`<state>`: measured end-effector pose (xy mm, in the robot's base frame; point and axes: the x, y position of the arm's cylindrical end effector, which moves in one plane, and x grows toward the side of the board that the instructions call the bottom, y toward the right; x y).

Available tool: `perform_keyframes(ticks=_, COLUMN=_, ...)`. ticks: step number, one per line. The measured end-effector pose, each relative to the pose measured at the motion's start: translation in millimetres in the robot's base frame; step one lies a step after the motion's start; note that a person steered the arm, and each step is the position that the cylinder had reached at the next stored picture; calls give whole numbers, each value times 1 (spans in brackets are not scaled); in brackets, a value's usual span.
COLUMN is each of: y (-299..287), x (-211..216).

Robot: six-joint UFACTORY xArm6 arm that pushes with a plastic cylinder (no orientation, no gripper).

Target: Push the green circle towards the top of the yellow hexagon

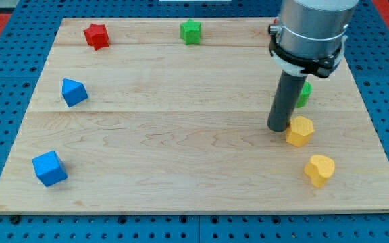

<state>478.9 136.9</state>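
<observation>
The green circle [305, 94] lies at the view's right, mostly hidden behind my rod; only its right edge shows. The yellow hexagon [300, 131] lies just below it. My tip [278, 128] rests on the board right at the hexagon's left side, touching or nearly touching it, and below-left of the green circle.
A yellow heart-like block [319, 169] lies below the hexagon. A green star [191, 31] and a red star [96, 36] sit near the board's top edge. A blue block [73, 92] and a blue cube [49, 168] lie at the left. The wooden board [181, 135] rests on a blue pegboard.
</observation>
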Motion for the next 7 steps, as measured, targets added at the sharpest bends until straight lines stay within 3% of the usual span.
perform_keyframes(ticks=2, y=21, x=-1)
perform_keyframes(ticks=5, y=-38, x=-94)
perform_keyframes(ticks=7, y=23, x=-97)
